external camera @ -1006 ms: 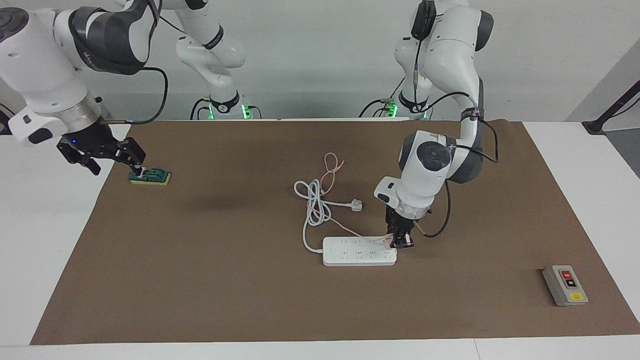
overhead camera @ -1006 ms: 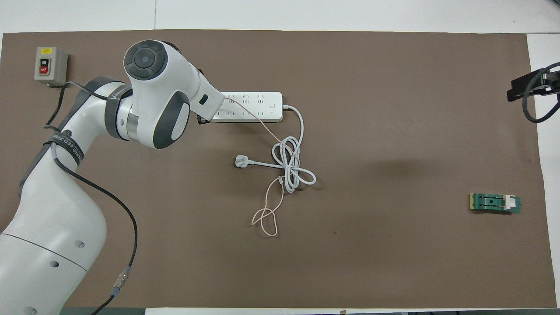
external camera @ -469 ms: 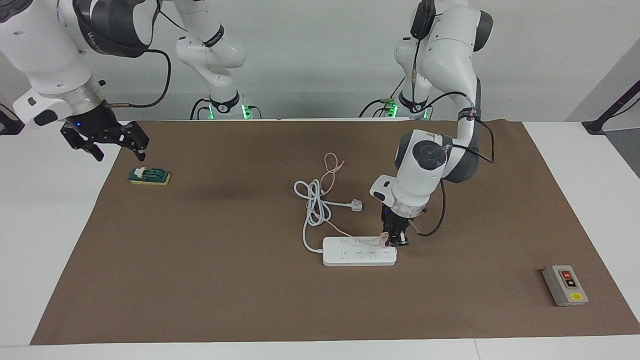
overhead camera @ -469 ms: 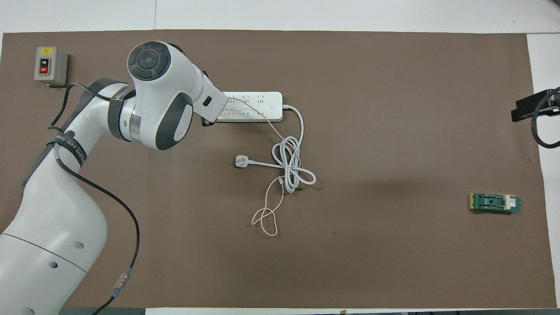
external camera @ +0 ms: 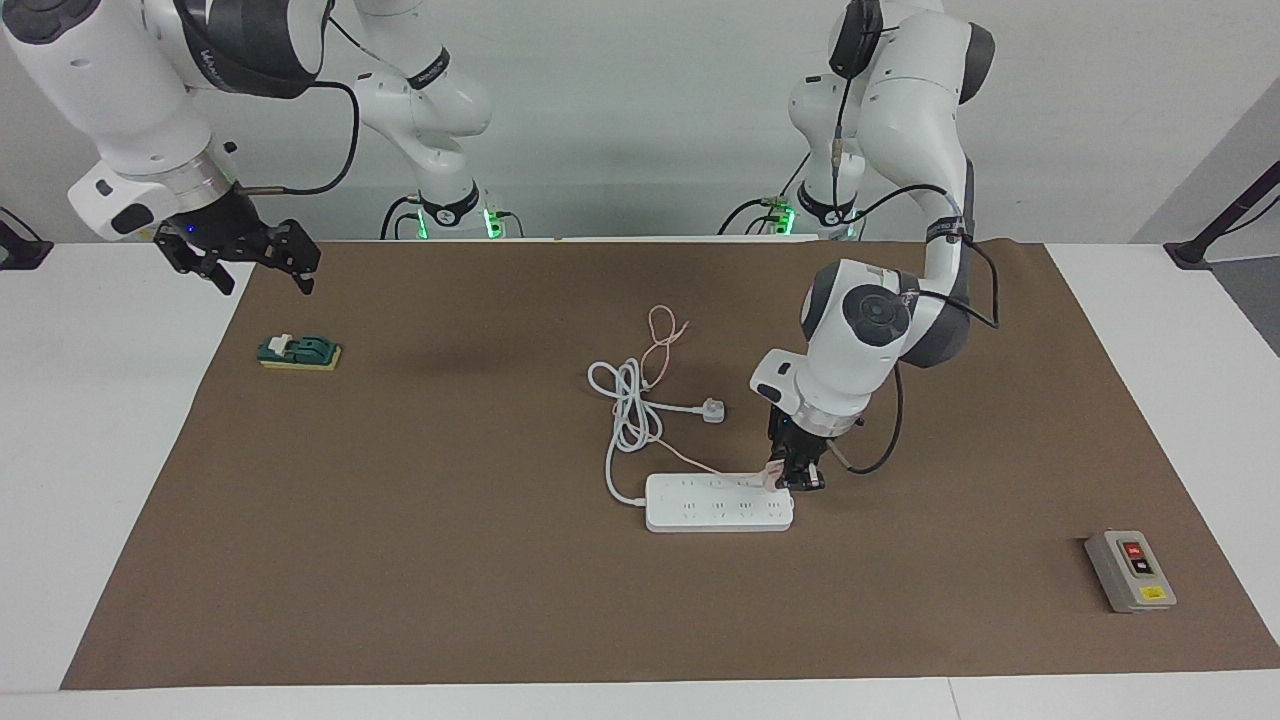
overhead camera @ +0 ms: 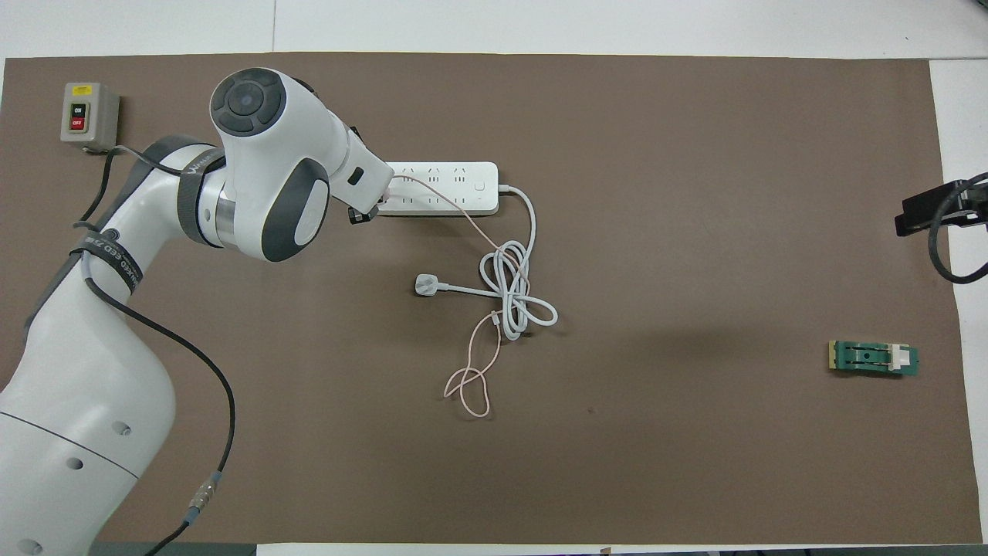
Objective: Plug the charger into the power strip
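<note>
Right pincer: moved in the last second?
Yes. The right pincer has moved closer to the green switch block and toward the robots' edge of the brown mat; the block stays put.

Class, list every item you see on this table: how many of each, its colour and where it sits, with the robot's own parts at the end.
brown mat: 1, brown, covers most of the white table.
power strip: 1, white, mid-mat.
charger: 1, pale pink, held at the strip's end toward the left arm's end of the table; its thin pink cable runs toward the robots.
three-pin plug: 1, white, with coiled white cord, nearer to the robots than the strip.
button box: 1, grey with red and black buttons, left arm's end.
knife switch: 1, green on a yellow base, right arm's end.
left gripper: 1, black, shut on the charger over the strip.
right gripper: 1, black, open, raised over the mat's edge.
</note>
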Robot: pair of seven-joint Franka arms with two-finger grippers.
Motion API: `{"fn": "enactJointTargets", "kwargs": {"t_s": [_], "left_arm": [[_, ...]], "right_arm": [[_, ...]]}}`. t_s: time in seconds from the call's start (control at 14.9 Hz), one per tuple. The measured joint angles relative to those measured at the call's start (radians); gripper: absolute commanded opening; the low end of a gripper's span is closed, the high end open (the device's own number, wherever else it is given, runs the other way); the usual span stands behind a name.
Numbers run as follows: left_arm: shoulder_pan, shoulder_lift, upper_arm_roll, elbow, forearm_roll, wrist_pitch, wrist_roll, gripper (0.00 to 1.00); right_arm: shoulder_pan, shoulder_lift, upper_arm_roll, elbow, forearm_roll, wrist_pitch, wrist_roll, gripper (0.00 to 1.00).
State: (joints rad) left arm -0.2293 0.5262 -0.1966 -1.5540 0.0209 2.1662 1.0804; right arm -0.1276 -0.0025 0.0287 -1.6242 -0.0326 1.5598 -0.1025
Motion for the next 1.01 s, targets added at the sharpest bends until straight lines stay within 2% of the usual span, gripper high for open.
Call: {"fn": "enactJointTargets", "kwargs": {"t_s": [0.13,0.4,1.01], "left_arm": [[0.0,-0.006,-0.005,-0.011,0.0,0.001,0.0,0.0],[0.0,-0.009,-0.007,-0.019,0.002,0.007,0.001,0.0],[0.02,-0.008,-0.022,-0.021,-0.011,0.008,0.002,0.0]], "right_arm": [[0.014,-0.042,-0.012,-0.062,0.0,0.021,0.0,1.0],[0.109,-0.066,-0.125,-0.102,0.0,0.033,0.0,1.0],[0.108,-0.066,-0.132,-0.103,0.0,0.041,0.0,1.0]]}}
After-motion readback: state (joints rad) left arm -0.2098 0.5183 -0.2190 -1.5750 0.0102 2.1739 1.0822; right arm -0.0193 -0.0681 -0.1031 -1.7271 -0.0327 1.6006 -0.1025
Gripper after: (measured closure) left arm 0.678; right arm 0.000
